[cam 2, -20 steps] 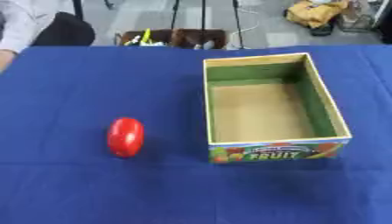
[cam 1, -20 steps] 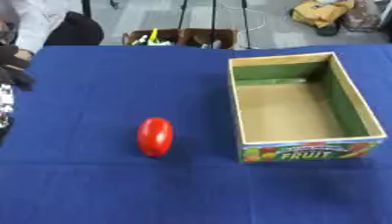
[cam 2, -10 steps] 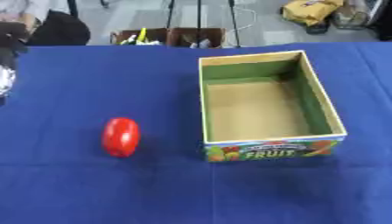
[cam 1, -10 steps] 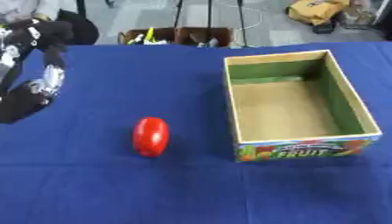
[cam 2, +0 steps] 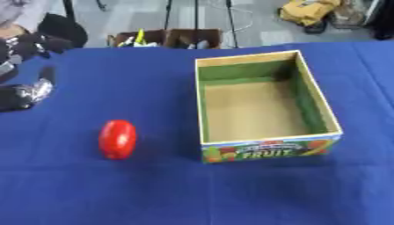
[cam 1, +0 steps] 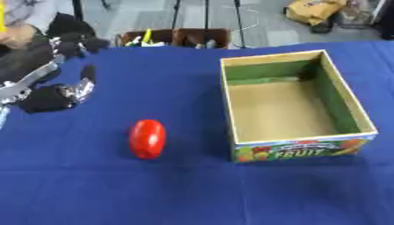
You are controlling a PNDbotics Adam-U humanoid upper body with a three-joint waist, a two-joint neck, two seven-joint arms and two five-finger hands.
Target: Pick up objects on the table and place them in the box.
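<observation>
Tomato: a red tomato, longish and smooth, lies on its side on the blue table, left of the box and just apart from it.
Box: the box stands open-topped on the right, printed with fruit on its near wall; nothing in it that I can see.
Left hand: the left hand hangs at the table's left edge, up and to the left of the tomato and clear of it. Thumb and fingers look spread apart with nothing between them.
Right hand: not to be seen in either view.
How it will handle: I'd guess light, with a glossy, slippery skin. If real it would bruise under a hard squeeze; if plastic it would be stiff. Being rounded, it may roll when nudged.
Where to grip: across the middle of the long body, thumb on one flank and fingers on the other, coming from above.
Risk: a touch on one end could spin it or send it rolling away.
Progress: nothing boxed yet, by the look of it.
</observation>
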